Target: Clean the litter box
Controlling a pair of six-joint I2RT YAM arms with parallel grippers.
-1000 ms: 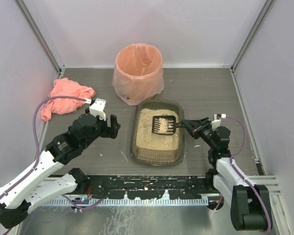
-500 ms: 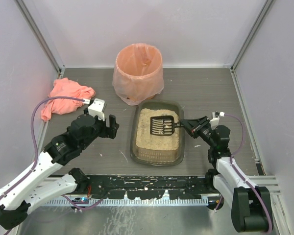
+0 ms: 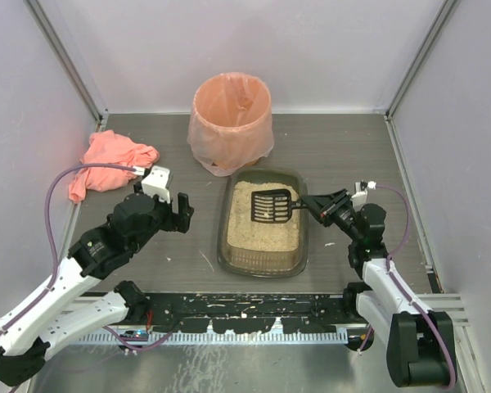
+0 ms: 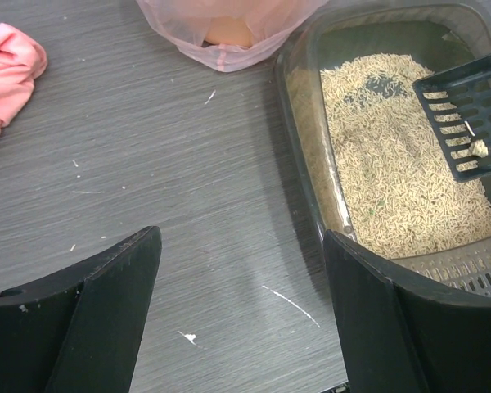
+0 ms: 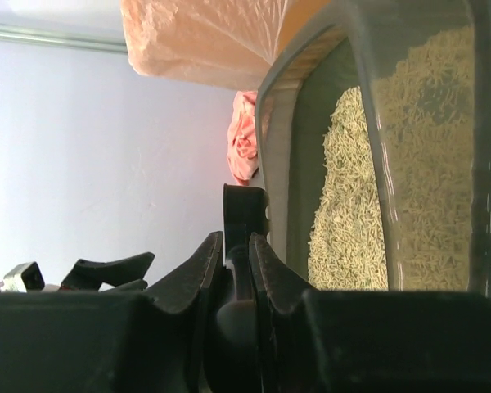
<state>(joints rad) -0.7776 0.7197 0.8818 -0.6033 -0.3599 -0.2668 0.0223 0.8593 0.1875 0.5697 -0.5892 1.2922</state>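
Observation:
The litter box point(image 3: 226, 221) is a dark shallow tray of beige granules at mid-table, also seen in the left wrist view point(image 4: 299, 123) and the right wrist view point(image 5: 274, 164). A black slotted scoop point(image 3: 271, 205) hangs over its far half with a small clump point(image 4: 479, 148) on it. My right gripper point(image 3: 313, 204) is shut on the scoop's handle point(image 5: 237, 270) just outside the tray's right rim. My left gripper point(image 3: 180, 211) is open and holds nothing. It hovers over bare table left of the tray point(image 4: 241, 237).
A round bin with a peach bag point(image 3: 231, 123) stands right behind the tray, its bag point(image 4: 229, 24) touching the tray's far rim. A pink cloth point(image 3: 110, 164) lies at the back left. White crumbs dot the table. Side walls enclose the table.
The scoop has lifted a little out of the granules and tilted, with the right gripper rising slightly. The left gripper has drifted a bit to the left, away from the tray.

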